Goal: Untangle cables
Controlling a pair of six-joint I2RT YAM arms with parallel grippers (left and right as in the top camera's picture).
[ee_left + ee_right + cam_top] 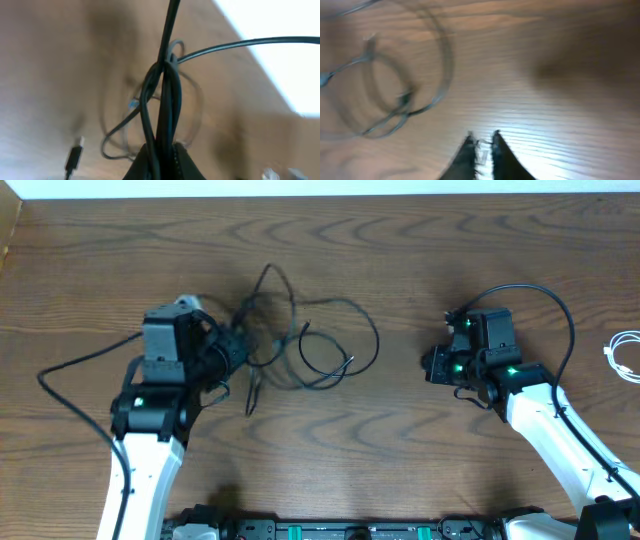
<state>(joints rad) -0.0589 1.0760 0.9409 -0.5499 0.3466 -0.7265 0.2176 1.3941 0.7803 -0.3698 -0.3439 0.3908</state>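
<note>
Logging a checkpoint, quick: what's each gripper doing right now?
Left gripper: shut on the black cables.
Right gripper: jaws nearly together, blurred; cannot tell, nothing visibly held.

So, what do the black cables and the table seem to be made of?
The black cables: probably rubber or plastic sheathing, matte, bending in loose loops. The table: wood or wood-look laminate, brown with visible grain and a slight sheen; which one I cannot tell.

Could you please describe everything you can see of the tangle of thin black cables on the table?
The tangle of thin black cables lies left of centre on the brown wooden table: several flexible cords in overlapping loops. Its left part is bunched and pinched in the shut left gripper, strands hanging slack from it. One black plug end rests on the wood.
</note>
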